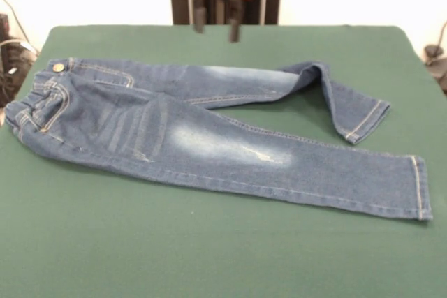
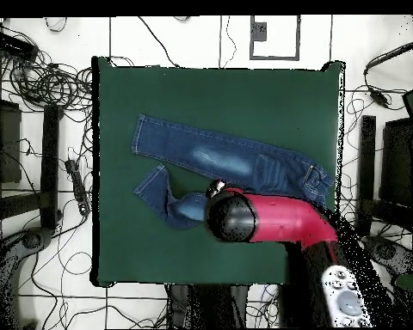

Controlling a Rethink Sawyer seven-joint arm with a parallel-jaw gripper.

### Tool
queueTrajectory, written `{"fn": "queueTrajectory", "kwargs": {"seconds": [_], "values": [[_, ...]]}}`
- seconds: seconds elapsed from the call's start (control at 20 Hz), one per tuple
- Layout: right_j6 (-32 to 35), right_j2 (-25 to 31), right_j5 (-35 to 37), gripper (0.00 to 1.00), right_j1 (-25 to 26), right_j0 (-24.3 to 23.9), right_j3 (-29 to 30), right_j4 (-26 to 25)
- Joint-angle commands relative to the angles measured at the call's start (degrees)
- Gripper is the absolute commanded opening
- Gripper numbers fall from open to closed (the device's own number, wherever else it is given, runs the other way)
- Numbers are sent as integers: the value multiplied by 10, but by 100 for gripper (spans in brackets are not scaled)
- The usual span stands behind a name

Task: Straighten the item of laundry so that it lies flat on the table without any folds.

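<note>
The item of laundry [image 1: 209, 137], a small pair of blue jeans, lies on the green table [image 1: 209, 256] with its waist at the left in the front view. One leg runs out straight to the right. The other leg is folded back on itself near the knee [image 1: 314, 71], and its cuff [image 1: 367, 120] points toward the table's front. My gripper [image 1: 216, 24] hangs open and empty above the table's far edge, apart from the jeans. Seen from overhead, the jeans [image 2: 218, 159] cross the table [image 2: 244, 94], and the red arm [image 2: 279, 219] covers part of the folded leg [image 2: 163, 193] and hides the gripper.
Bare green tabletop surrounds the jeans on all sides except at the waist, which reaches the table's edge. Cables [image 2: 46, 86] and black stands [image 2: 51, 163] lie on the floor around the table.
</note>
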Motion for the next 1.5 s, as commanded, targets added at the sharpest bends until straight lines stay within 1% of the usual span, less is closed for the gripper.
{"fn": "queueTrajectory", "kwargs": {"seconds": [0.05,0.2,0.4,0.45,0.5,0.65,0.85,1.05,1.15,1.5], "values": [[234,-74,-43,100,47,94,54,75],[225,-99,-39,100,49,121,32,68],[176,-126,-9,100,22,129,1,32],[175,-139,-14,100,18,133,-6,23],[175,-147,-34,100,16,132,-7,20],[121,-119,-17,100,-4,93,6,31],[52,-101,53,100,-42,53,-1,32],[-7,-69,63,100,-73,7,22,22],[-20,-64,75,100,-85,-2,24,15],[-47,-39,79,100,-82,-33,18,-11]]}}
